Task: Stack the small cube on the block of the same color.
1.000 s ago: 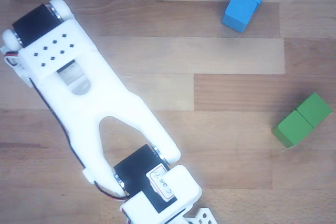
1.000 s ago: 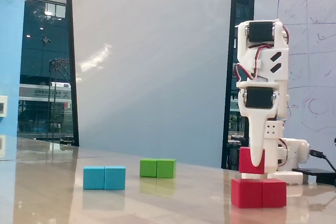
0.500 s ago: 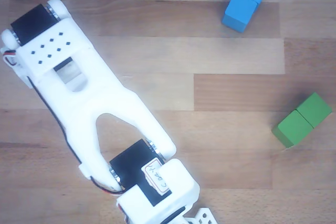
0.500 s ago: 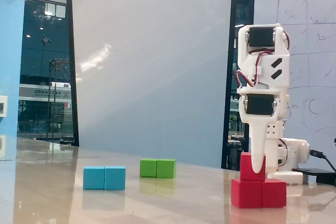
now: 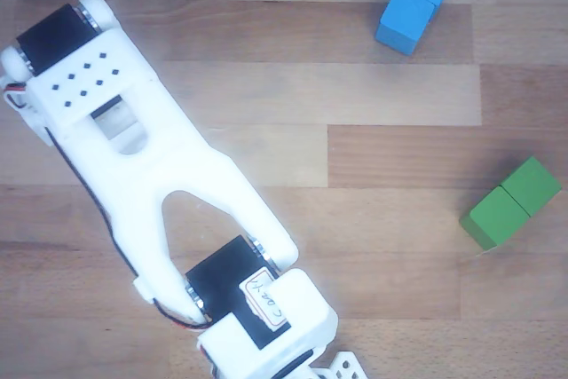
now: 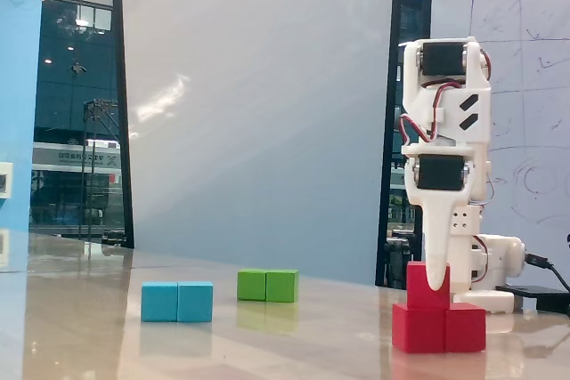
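In the fixed view the small cube (image 6: 416, 287), red, rests on the left half of the red oblong block (image 6: 441, 328) at the right of the table. My gripper (image 6: 435, 284) points straight down. One white finger (image 6: 436, 255) lies across the cube's front face and the other finger is hidden behind it. The jaws stand closed around the cube. In the other view, from above, the white arm (image 5: 160, 184) shows beside the blue and green blocks; it covers the cube, the red block and the fingertips.
A blue oblong block (image 6: 177, 301) (image 5: 414, 2) and a green oblong block (image 6: 267, 286) (image 5: 510, 203) lie apart from the red stack on the wooden table (image 5: 355, 95). The arm's base (image 6: 499, 264) stands behind the stack.
The gripper came down with the small cube, which hung above the block a second ago and now sits on it. Hardly anything has moved in the last half second.
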Action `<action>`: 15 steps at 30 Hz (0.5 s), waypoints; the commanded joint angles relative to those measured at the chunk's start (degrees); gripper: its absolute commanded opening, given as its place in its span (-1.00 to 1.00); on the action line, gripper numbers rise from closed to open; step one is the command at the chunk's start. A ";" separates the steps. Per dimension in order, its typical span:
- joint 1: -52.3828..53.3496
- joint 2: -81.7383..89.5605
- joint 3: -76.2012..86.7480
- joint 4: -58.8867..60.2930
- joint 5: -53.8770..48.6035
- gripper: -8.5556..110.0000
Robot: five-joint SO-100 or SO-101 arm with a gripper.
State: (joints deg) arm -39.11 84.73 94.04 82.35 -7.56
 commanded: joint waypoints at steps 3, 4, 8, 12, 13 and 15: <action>-0.79 1.32 -5.27 -1.05 -0.44 -0.44; -0.79 1.32 -5.27 -0.97 -0.44 -0.43; -0.26 1.32 -4.92 -0.62 -0.44 -0.42; 1.23 1.32 -4.48 0.00 -0.44 -0.42; 2.20 1.32 -4.48 0.00 -0.44 -0.42; 4.66 1.32 -4.48 0.00 -0.53 -0.42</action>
State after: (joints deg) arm -38.06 84.73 94.04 82.35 -7.56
